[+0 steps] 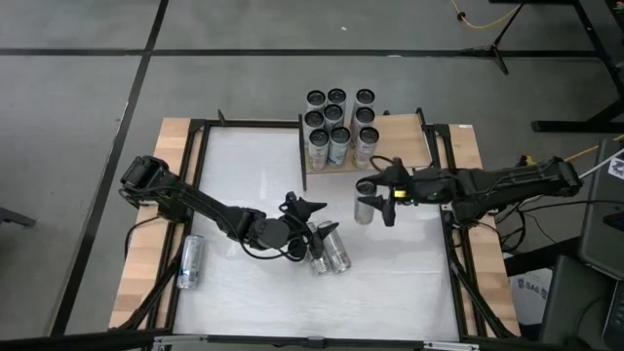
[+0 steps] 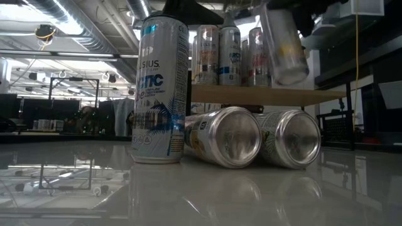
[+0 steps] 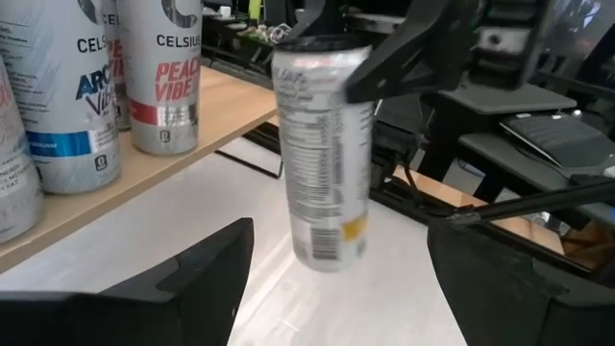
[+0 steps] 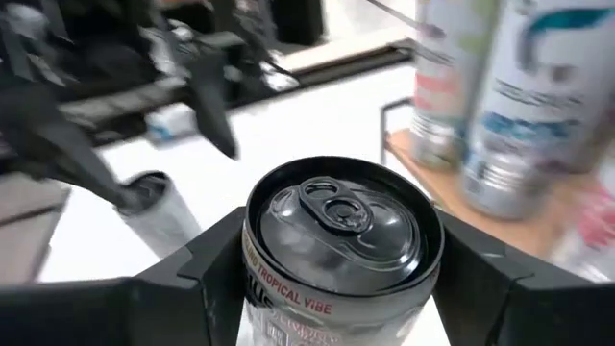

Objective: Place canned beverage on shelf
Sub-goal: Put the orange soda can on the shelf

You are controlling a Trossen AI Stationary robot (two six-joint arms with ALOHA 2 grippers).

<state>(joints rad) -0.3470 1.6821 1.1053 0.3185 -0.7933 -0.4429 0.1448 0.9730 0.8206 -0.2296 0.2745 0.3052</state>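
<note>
The shelf [image 1: 409,146], a pale wood board on black posts, stands at the table's far side and carries several upright cans [image 1: 336,122]. My right gripper [image 1: 375,192] is shut on a silver canned beverage [image 1: 365,208], held in the air in front of the shelf's near edge [image 2: 282,47]. My left gripper [image 1: 310,216] hovers open near the table's middle, nothing between its fingers [image 3: 341,288]. Below and beside it one can stands upright [image 2: 160,88] and two lie on their sides [image 2: 229,135] [image 2: 292,138]. My right gripper pinches the can's upper wall just under the rim [image 4: 274,288], one finger [image 4: 207,259] on each side. The fingers come from the table's right, slanting a little downward. The can hangs nearly upright, top up, lifted clear of the table [image 3: 322,154].
Another can [image 1: 190,261] lies on its side at the table's left edge. Black frame rails [image 1: 453,253] run along the table's sides. Bare board [image 1: 405,132] shows on the shelf to the right of its cans. White tabletop [image 1: 253,175] lies free at the far left.
</note>
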